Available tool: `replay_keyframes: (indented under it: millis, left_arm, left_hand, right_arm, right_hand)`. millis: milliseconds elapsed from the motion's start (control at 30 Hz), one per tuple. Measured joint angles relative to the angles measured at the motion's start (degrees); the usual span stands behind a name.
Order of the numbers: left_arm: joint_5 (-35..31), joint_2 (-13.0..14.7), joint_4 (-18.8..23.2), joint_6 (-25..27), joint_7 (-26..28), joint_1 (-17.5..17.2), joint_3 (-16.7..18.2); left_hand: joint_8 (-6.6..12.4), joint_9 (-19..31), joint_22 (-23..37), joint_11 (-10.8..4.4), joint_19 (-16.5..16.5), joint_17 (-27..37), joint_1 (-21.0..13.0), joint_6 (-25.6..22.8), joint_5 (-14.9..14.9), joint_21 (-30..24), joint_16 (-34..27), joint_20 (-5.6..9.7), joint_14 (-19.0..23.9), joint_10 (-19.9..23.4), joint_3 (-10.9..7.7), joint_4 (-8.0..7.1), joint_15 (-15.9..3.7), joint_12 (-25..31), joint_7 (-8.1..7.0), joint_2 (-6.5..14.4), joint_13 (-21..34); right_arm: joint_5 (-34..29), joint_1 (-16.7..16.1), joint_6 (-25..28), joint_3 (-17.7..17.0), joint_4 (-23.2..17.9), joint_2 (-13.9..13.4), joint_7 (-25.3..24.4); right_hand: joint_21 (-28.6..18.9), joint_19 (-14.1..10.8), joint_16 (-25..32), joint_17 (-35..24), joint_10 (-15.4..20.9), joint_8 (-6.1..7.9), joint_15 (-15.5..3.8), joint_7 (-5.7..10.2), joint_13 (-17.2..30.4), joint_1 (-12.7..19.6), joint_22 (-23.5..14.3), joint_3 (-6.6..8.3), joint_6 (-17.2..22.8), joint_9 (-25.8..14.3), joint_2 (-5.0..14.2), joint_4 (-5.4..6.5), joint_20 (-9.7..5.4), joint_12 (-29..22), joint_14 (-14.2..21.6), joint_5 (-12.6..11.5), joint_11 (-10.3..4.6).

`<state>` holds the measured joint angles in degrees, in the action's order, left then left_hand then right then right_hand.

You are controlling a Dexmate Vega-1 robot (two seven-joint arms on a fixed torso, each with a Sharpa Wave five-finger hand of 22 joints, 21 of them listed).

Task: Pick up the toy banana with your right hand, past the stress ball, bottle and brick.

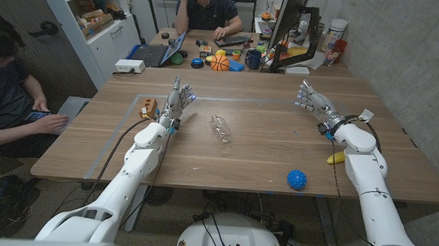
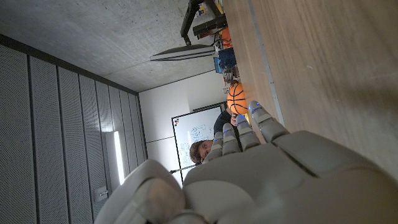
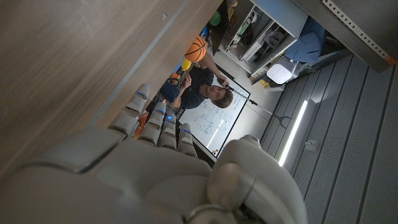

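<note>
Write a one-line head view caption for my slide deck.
Both hands, left and right, open; toy banana beside right forearm, stress ball nearer, bottle mid-table.

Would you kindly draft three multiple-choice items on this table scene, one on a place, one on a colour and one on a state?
1. Where does the toy banana lie?
A. beside the right forearm, near the table's right edge
B. next to the brick
C. at the far edge, by the laptop

2. What colour is the stress ball?
A. red
B. blue
C. green

3. How is the bottle placed?
A. standing upright
B. held in the left hand
C. lying on its side on the table

Answers:
1 A: the head view shows the yellow banana close against the right arm, nearer than the right hand.
2 B: the spiky ball near the table's front edge is plainly blue.
3 C: the clear bottle lies flat mid-table, apart from the left hand, which holds nothing, and from the brick.
</note>
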<state>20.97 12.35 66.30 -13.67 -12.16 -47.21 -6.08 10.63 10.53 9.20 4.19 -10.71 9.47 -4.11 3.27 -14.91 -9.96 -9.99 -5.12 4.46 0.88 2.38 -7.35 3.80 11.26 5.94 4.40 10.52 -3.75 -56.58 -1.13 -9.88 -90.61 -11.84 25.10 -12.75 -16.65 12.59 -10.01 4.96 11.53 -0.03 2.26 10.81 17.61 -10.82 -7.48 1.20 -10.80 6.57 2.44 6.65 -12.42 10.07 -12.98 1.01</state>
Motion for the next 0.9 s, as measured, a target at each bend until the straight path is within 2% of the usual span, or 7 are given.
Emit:
replay_keyframes:
  millis: [100, 300, 533, 767, 900]
  left_arm:
    - [-0.07, -0.06, -0.26, 0.00, -0.11, 0.21, 0.01]
    - [-0.18, -0.18, -0.79, -0.01, -0.33, 0.51, 0.04]
    - [-0.24, -0.21, -0.95, -0.01, -0.41, 0.62, 0.07]
    - [-0.26, -0.20, -1.28, -0.01, -0.62, 0.79, 0.12]
    - [-0.42, -0.21, -1.38, 0.03, -0.72, 1.14, 0.06]
  left_hand:
    - [0.00, 0.00, 0.00, 0.00, 0.00, 0.00, 0.00, 0.00, 0.00, 0.00, 0.00, 0.00, 0.00, 0.00, 0.00, 0.00, 0.00, 0.22, 0.00, 0.00, 0.00]
    - [0.00, 0.00, 0.00, -0.01, 0.00, 0.00, -0.30, 0.00, 0.00, -0.16, 0.00, 0.00, 0.00, 0.00, -0.24, 0.24, 0.00, 0.22, 0.00, 0.30, 0.00]
    - [0.00, 0.00, 0.00, -0.01, 0.00, 0.00, -0.30, 0.00, 0.00, -0.23, 0.00, 0.00, 0.00, 0.00, -0.24, 0.24, 0.00, 0.22, 0.00, 0.30, 0.00]
    - [0.00, 0.00, 0.00, -0.01, 0.00, -0.01, -0.30, 0.00, 0.00, -0.23, 0.00, 0.00, 0.00, 0.00, -0.24, 0.24, 0.00, 0.22, 0.00, 0.30, 0.00]
    - [0.00, 0.00, 0.00, -0.01, 0.00, -0.01, -0.53, 0.00, 0.00, -0.23, 0.00, 0.00, 0.00, 0.00, -0.24, 0.24, 0.00, 0.22, 0.00, 0.53, -0.01]
  right_arm:
    - [-1.19, -0.67, 0.51, 0.20, -1.21, -1.10, 0.22]
    - [-3.48, -2.13, 1.00, 0.39, -3.64, -3.09, 0.28]
    - [-5.78, -4.21, 1.73, 0.12, -6.70, -4.82, -0.18]
    - [-6.75, -7.12, 2.30, -1.40, -9.58, -5.34, -1.19]
    - [-7.23, -9.44, 2.33, -2.71, -11.44, -5.45, -2.12]
  right_hand:
    - [0.00, -0.20, 0.00, 0.00, 0.33, 0.00, -0.28, 0.73, 0.00, 0.78, 0.00, 0.24, -0.07, -0.21, -0.02, -0.24, -0.21, -0.02, 0.29, 0.00, -0.33]
    - [-0.44, -1.53, 0.00, 0.00, 1.41, 0.34, -1.74, 1.65, 0.27, 2.49, 0.01, 0.71, 0.85, -0.27, 0.07, -1.52, -0.72, -0.44, 1.76, 0.00, -1.41]
    - [-0.44, -2.05, 0.00, 0.01, 1.72, 0.34, -2.03, 1.96, 0.27, 3.64, 0.01, 0.94, 1.16, -0.27, 0.13, -1.75, -1.24, -0.89, 2.04, 0.00, -1.72]
    - [-0.79, -2.45, 0.00, 0.01, 2.40, 0.33, -2.24, 1.95, 0.27, 4.11, 0.01, 1.18, 1.16, -0.27, 0.00, -1.98, -1.64, -0.89, 2.87, 0.00, -1.81]
    - [-0.89, -2.77, 0.00, 0.01, 2.74, 0.33, -2.13, 2.01, 0.27, 4.28, 0.01, 1.26, 1.22, -0.54, 0.14, -2.37, -1.33, -0.89, 3.17, 0.00, -2.12]
